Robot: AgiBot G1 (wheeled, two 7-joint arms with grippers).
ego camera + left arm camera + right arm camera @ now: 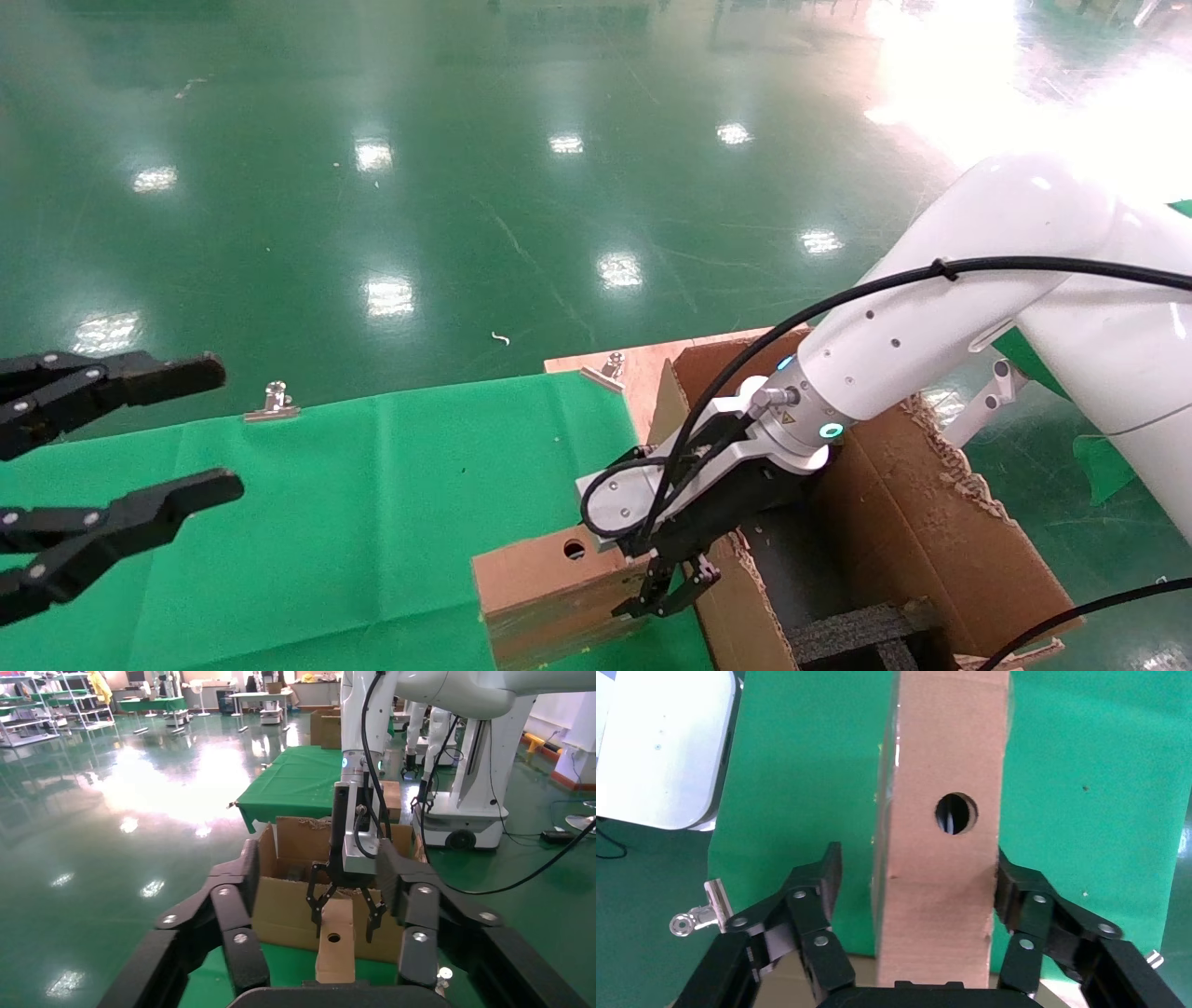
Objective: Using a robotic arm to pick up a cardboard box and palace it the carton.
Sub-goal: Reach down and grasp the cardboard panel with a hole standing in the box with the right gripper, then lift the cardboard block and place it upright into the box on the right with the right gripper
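Right gripper (916,881) straddles the cardboard box (545,587) standing on edge on the bench (326,522) beside the carton (922,522), jaws open, one pad touching; box looks light, stiff: pinch broad faces.

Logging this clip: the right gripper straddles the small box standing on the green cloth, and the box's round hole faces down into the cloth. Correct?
Not quite. The right gripper does straddle the box on the green cloth, but the hole is in the top narrow face, pointing up toward the gripper, not down. The right wrist view shows it plainly.
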